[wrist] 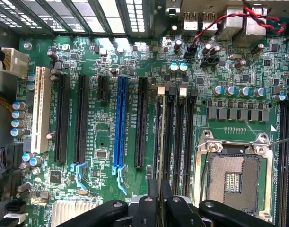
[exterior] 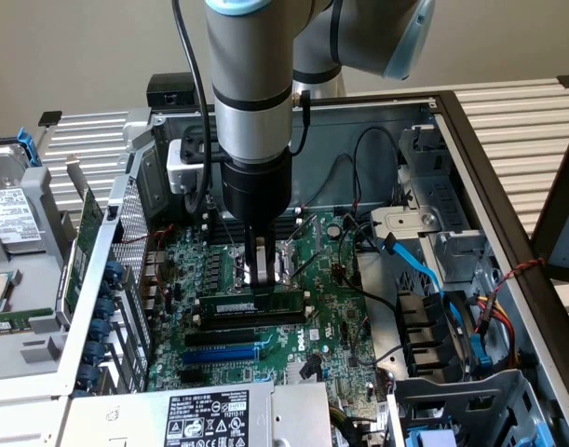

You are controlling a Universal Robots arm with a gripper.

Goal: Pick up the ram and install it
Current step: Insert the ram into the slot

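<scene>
The ram (exterior: 250, 305) — a thin green stick with a white label — stands on edge at the black memory slots (wrist: 178, 142) of the motherboard (exterior: 335, 307). The gripper (exterior: 262, 281), fingers nearly closed, pinches its top edge.

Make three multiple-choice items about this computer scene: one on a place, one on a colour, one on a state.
1. Where is the ram?
A. at the memory slots beside the CPU socket
B. on the power supply label
C. outside the case

2. Which colour has the one slot among the black expansion slots?
A. red
B. blue
C. yellow

3. In what state is the gripper?
A. open above the ram
B. shut on the ram
C. shut on a cable

Answers:
1 A, the green stick lies along the slots under the gripper.
2 B, the blue slot stands out in the wrist view.
3 B, its fingers pinch the stick's top edge.
</scene>
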